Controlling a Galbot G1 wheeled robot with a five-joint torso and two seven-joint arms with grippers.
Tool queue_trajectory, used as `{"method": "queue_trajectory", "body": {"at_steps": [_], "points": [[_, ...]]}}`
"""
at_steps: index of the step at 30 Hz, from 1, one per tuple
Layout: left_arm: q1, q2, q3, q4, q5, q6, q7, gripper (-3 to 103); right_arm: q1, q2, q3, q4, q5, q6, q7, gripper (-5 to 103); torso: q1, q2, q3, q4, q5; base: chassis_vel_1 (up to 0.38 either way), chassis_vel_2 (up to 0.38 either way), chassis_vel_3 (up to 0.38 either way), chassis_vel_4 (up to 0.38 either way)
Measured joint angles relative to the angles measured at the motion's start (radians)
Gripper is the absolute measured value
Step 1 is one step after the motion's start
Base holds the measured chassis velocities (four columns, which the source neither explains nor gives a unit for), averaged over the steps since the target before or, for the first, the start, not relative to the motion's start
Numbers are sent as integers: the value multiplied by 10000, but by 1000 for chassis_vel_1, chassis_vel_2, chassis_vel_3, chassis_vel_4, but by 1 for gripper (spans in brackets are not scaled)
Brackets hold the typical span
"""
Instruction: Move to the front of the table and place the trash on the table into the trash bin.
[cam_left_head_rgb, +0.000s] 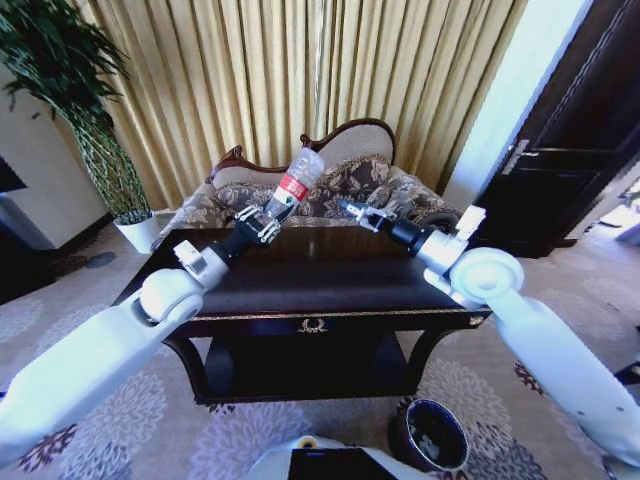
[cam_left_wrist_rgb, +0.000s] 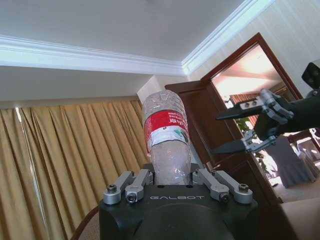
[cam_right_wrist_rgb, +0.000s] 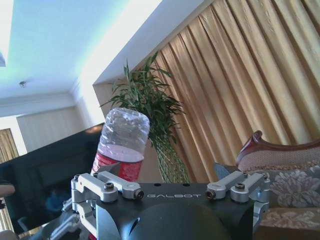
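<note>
Table (cam_left_head_rgb: 330, 285) sits in front, with the trash bin (cam_left_head_rgb: 430, 437) on the floor by its right leg. Left hand (cam_left_head_rgb: 258, 226) squeezes the bottle (cam_left_head_rgb: 291, 189), held up high. Right hand (cam_left_head_rgb: 362, 213) is open, holding nothing. Bring the bottle slowly to the right hand and let that grip it before letting go.

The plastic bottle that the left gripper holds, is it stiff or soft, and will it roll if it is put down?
The bottle, held in the left gripper, looks empty and clear, so probably light. Its walls look dented, so likely soft and easy to crush. It is round, so lying on the table it may roll.
</note>
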Motion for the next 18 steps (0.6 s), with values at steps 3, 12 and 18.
{"method": "queue_trajectory", "body": {"at_steps": [3,12,18], "points": [[8,-42,145,-92,-1,99,-23,29,137,179,-119,-43,-67,-3,-1,100,0,0,0,1,0,0,0,0,0],[136,-215,546,-300,92,274,-63,29,189,191,-121,-63,-161,-209,-137,100,-1,0,-1,1,-1,0,0,0,0],[-184,-338,1111,-320,147,396,-151,29,127,158,-57,-27,-165,-246,-206,100,-1,0,-1,1,0,0,0,0,0]]}}
